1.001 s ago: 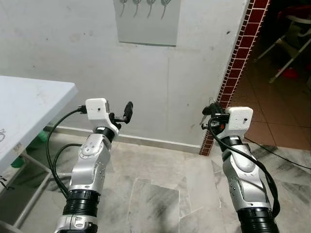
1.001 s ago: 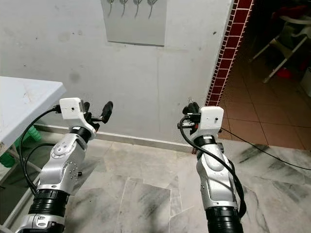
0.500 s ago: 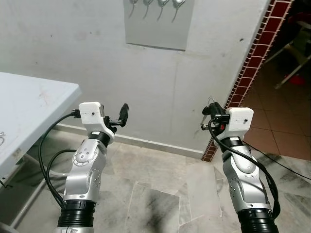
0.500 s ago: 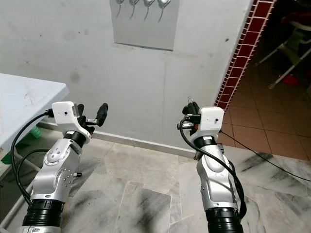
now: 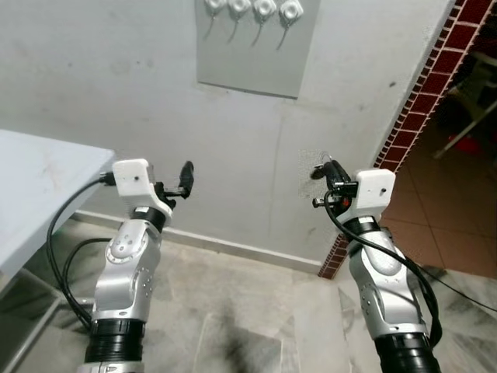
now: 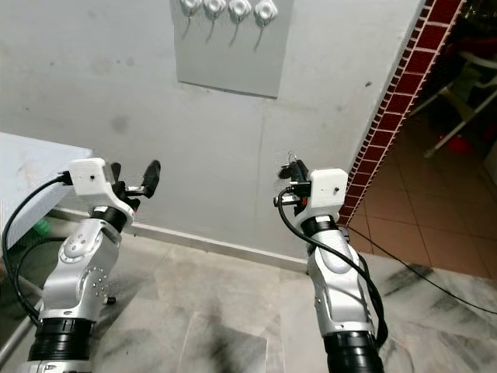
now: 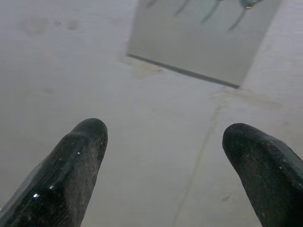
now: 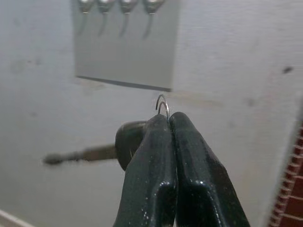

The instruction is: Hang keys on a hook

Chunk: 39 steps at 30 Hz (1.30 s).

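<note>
The robot is standing before a pale plastered wall, and the carrying half of the job is still under way while the hanging itself is not yet begun. The right gripper [image 8: 168, 124] is pressing its two long black fingers tight together on the small set of keys [image 8: 90, 153], with a thin wire ring [image 8: 162, 104] poking out above the fingertips and a dark-headed key with a metal blade jutting out sideways from behind them. In the head views that right gripper [image 5: 324, 172] is sitting at about chest height, near the wall and well below the flat grey rectangular wall panel [image 5: 252, 54] that is carrying a row of four small pale metal hooks [image 5: 250, 9]; all four hooks are showing bare. The left gripper [image 7: 165, 156] is holding its fingers wide apart with nothing between them, pointing at the wall below the panel, and is taking no part in the work. A white table [image 5: 31, 194] is standing off to the robot's left. What is remaining, by my reading, is raising the right arm to hook height, threading the ring over one hook, and letting go.
</note>
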### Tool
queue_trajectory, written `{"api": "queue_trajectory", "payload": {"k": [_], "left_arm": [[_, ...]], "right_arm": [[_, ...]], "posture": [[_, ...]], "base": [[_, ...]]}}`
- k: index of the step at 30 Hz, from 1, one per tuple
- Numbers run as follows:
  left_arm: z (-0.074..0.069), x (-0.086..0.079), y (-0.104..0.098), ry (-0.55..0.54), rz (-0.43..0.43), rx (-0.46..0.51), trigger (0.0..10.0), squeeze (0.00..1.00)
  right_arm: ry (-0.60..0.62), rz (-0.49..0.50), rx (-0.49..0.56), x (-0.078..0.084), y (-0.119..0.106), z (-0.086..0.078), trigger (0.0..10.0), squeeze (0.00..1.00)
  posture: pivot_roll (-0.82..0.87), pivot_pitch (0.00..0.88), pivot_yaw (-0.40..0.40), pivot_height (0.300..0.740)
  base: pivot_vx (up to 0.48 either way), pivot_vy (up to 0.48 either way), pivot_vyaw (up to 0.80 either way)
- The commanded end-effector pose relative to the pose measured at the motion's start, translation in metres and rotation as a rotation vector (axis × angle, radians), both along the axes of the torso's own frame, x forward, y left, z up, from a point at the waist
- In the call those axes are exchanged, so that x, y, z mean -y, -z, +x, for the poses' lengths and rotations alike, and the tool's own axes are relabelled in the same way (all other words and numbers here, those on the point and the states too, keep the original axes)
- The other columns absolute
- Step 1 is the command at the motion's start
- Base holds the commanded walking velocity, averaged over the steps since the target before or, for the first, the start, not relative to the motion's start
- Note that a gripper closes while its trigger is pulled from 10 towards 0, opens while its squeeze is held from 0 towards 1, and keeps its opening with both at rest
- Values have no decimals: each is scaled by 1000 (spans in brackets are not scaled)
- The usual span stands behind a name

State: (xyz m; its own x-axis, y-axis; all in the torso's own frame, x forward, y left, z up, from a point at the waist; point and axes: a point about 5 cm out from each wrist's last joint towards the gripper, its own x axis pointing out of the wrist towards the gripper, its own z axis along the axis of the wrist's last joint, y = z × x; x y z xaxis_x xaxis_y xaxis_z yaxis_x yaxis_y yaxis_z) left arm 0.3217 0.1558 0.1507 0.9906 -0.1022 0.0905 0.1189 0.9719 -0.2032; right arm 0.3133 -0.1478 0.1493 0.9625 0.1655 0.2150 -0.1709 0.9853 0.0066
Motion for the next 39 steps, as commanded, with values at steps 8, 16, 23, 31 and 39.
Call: {"api": "queue_trajectory", "payload": {"k": [8,16,23,31,39], "left_arm": [[1,5,-1,14,-7,-5,10000,0],[2,6,-3,16,-12,0,10000,0],[3,7,-3,21,-12,3,10000,0],[3,8,-3,22,-14,3,10000,0],[2,8,-3,19,-16,0,10000,0]], "right_arm": [[24,0,0,8,-1,-1,10000,0],[19,-2,-1,8,-1,0,10000,0],[11,-6,-1,6,-1,-1,10000,0],[5,-7,-2,6,-1,0,10000,0],[3,-10,-5,5,0,-1,10000,0]], "posture": [[-6,0,-40,715],[-4,0,-42,715],[-3,0,-44,715],[-2,0,-48,715],[0,0,-51,715]], "base": [[422,0,0],[418,0,0],[417,0,0],[419,0,0],[427,0,0]]}}
